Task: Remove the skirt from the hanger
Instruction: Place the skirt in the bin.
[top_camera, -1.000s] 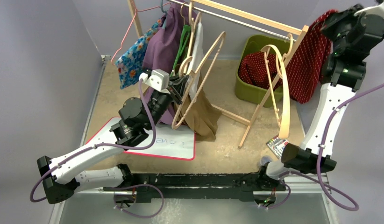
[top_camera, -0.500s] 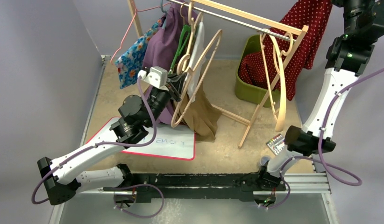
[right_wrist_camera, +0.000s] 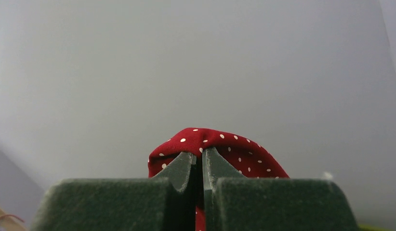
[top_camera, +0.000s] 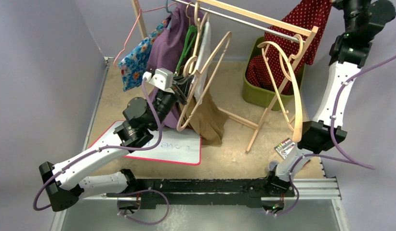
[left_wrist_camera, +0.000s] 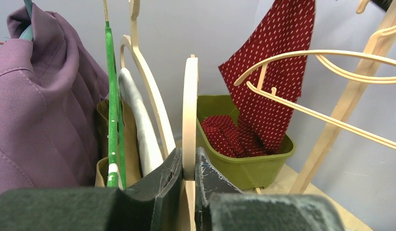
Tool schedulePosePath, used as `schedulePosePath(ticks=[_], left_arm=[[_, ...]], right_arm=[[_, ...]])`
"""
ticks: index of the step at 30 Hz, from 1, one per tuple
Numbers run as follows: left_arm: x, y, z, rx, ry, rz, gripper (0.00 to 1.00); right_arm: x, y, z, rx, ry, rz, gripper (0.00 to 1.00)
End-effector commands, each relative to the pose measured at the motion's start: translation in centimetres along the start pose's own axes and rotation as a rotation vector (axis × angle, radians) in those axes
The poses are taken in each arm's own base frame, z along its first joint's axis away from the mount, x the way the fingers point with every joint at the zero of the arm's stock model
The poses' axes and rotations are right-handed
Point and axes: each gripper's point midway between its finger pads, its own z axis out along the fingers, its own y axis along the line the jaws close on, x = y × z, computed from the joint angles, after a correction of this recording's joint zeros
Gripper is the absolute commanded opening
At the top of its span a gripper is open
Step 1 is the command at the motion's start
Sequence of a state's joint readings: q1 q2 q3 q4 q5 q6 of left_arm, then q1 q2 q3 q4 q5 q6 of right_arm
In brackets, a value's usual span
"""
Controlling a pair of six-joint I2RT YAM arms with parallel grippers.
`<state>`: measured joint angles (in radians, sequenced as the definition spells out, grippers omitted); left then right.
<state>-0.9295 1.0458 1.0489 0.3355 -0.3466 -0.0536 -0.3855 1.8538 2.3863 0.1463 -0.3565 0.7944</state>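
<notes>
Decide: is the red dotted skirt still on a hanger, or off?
Off. The skirt hangs from the right gripper, its lower end in the green bin; the wooden hanger in front of it is bare.

The skirt (top_camera: 307,19) is deep red with small white dots. The bin (top_camera: 254,96) is olive green. The hanger (left_wrist_camera: 190,106) is pale wood. The garment (top_camera: 169,43) is purple, the floral cloth (top_camera: 136,60) blue with multicoloured flowers, the green hanger (left_wrist_camera: 112,96) white-flecked. The board (top_camera: 186,144) is white, edged red; the bench (top_camera: 234,144) sandy.

Plain lavender-grey walls (top_camera: 42,57) enclose a tan tabletop (top_camera: 234,144) holding a wooden garment rack (top_camera: 257,134).
</notes>
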Motion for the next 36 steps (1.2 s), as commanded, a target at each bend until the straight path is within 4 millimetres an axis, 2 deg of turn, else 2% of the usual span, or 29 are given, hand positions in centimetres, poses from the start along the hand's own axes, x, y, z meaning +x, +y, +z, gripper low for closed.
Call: schedulePosePath(ticks=[1,2,5,7,10,13,16,18,19,21,22,24,27,30,32,36], left_arm=[[-2.6,-0.2,0.0,0.020,-0.084,-0.055,0.00],[-2.7,-0.1,0.0,0.017,-0.085,-0.055,0.00],[-2.5,0.0,0.0,0.012,-0.082,-0.056,0.00],[-2.7,-0.2,0.0,0.019,-0.086,-0.065,0.00],[-2.7,-0.4,0.1,0.032,-0.086,-0.074,0.00],[-2.4,-0.6,0.1,0.037,-0.079,-0.078,0.00],[-2.3,-0.7,0.2,0.042,-0.078,-0.079,0.00],[-2.2,-0.7,0.2,0.040,-0.075,-0.075,0.00],[-2.1,-0.6,0.2,0.038,-0.074,-0.075,0.00],[-1.9,-0.7,0.3,0.040,-0.069,-0.071,0.00],[-1.8,-0.8,0.4,0.042,-0.067,-0.070,0.00],[-1.5,-0.8,0.5,0.043,-0.059,-0.068,0.00],[-1.1,-1.5,0.9,0.068,-0.034,-0.074,0.00],[-1.0,-2.5,1.6,0.102,-0.008,-0.094,0.00],[-0.9,-3.0,2.2,0.113,0.004,-0.119,0.00],[-2.2,-3.9,3.8,0.100,0.012,-0.203,0.00]], right_arm=[[1.1,-2.4,-0.4,0.053,-0.002,-0.112,0.00],[2.8,-3.9,-0.4,0.076,0.038,-0.131,0.00],[10.2,-7.2,-1.6,0.113,0.204,-0.134,0.00],[15.0,-9.7,-3.5,0.178,0.294,-0.131,0.00],[21.2,-12.9,-7.0,0.275,0.414,-0.119,0.00],[26.0,-15.9,-10.3,0.354,0.540,-0.077,0.01],[30.2,-18.2,-13.1,0.412,0.697,-0.045,0.06],[31.8,-18.9,-14.6,0.431,0.791,-0.042,0.10],[32.2,-19.1,-15.1,0.438,0.822,-0.049,0.14],[31.1,-18.8,-15.9,0.473,0.849,-0.084,0.33],[30.1,-18.5,-16.1,0.494,0.836,-0.102,0.46],[27.6,-17.4,-16.5,0.520,0.794,-0.148,0.66],[23.2,-15.8,-18.1,0.584,0.695,-0.234,0.89],[20.2,-13.8,-20.3,0.609,0.619,-0.286,0.99],[19.1,-12.6,-21.9,0.607,0.594,-0.299,0.99],[17.8,-9.7,-24.3,0.562,0.548,-0.281,0.99]])
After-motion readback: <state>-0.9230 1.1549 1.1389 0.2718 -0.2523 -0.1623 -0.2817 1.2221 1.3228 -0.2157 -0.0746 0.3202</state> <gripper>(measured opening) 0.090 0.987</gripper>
